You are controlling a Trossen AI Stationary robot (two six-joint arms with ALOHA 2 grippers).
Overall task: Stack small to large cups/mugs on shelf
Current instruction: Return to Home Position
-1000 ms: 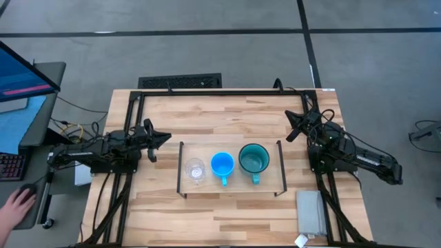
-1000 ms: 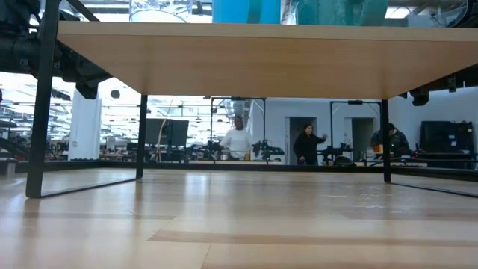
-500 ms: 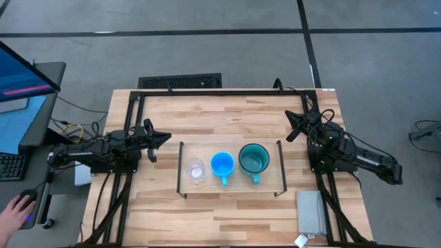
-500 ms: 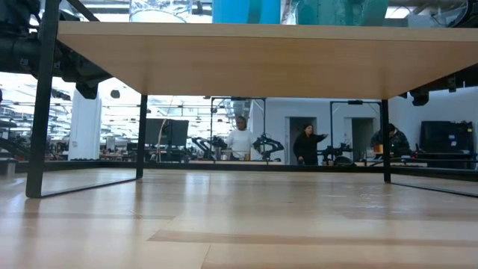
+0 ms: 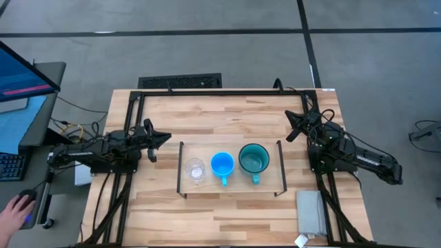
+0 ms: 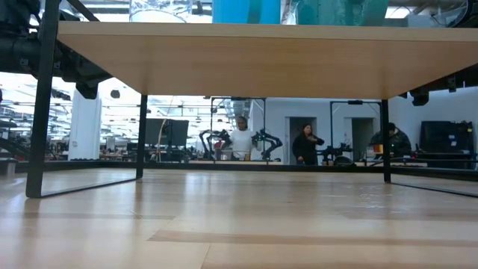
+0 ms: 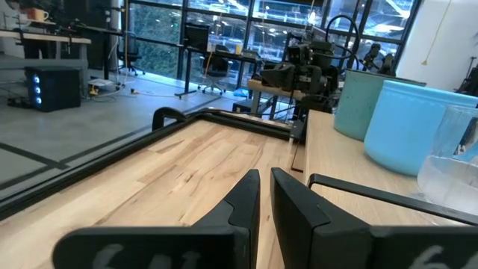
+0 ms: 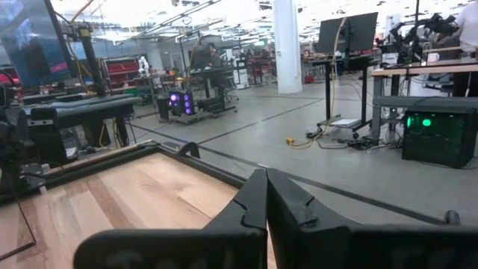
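Three cups stand in a row, on their bases, on the light-wood shelf (image 5: 232,187): a small clear glass cup (image 5: 195,169) at its left, a bright blue mug (image 5: 221,164) in the middle, a larger teal mug (image 5: 253,159) at its right. In the left wrist view the glass cup (image 7: 453,161), blue mug (image 7: 414,125) and teal mug (image 7: 357,101) show side by side. My left gripper (image 5: 164,137) is shut and empty at the table's left side, left of the shelf. My right gripper (image 5: 289,124) is shut and empty at the table's right side, beyond the shelf's right end.
A grey folded cloth (image 5: 310,211) lies at the table's near right corner. A black frame (image 5: 220,92) runs along the table's edges. A person's hand (image 5: 14,209) rests on a mouse off the table's left. People move in the room behind, in the low view (image 6: 240,139).
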